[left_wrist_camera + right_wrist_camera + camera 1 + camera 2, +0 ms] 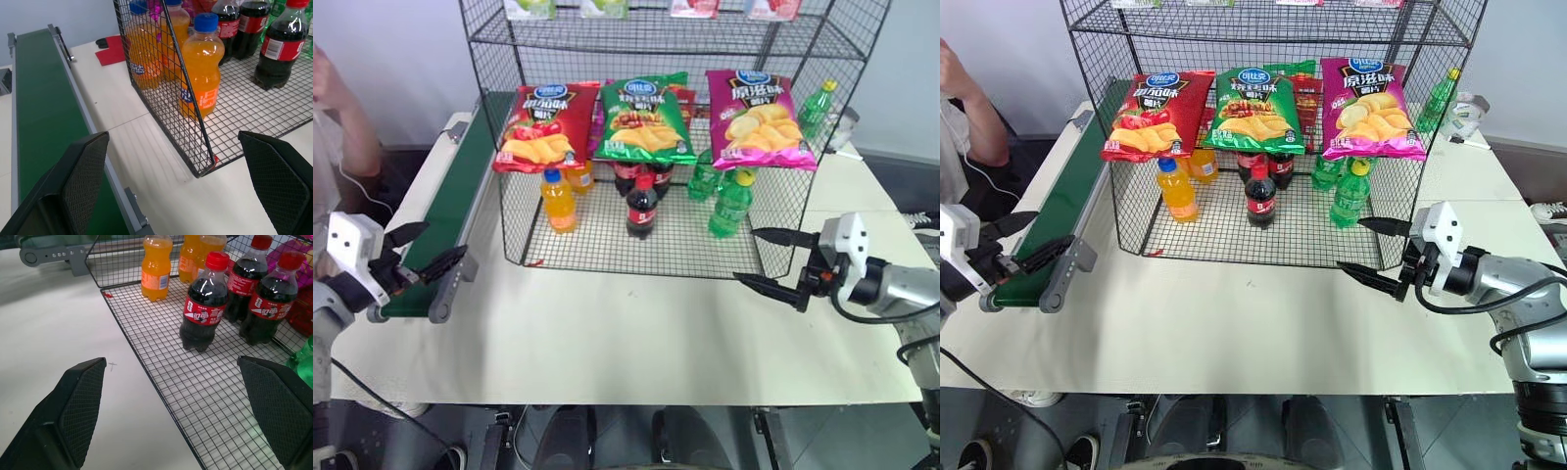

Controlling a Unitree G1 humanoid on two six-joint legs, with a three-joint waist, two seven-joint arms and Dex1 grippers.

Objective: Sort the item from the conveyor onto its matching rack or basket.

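Now both hands agape: left hand (429, 247) over conveyor (440, 211), right hand (775, 261) beside rack (509, 220).

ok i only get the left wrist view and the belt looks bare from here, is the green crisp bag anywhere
Observer: Yes, the green crisp bag already lies on the rack, on the tier above the bottles, between a red bag and a magenta bag.
Operator: and the right claw
Observer: The right claw is open and holds nothing, above the table just off the rack's front right corner.
Operator: anyone near the belt
Observer: A person is at the far left, on the other side of the conveyor.
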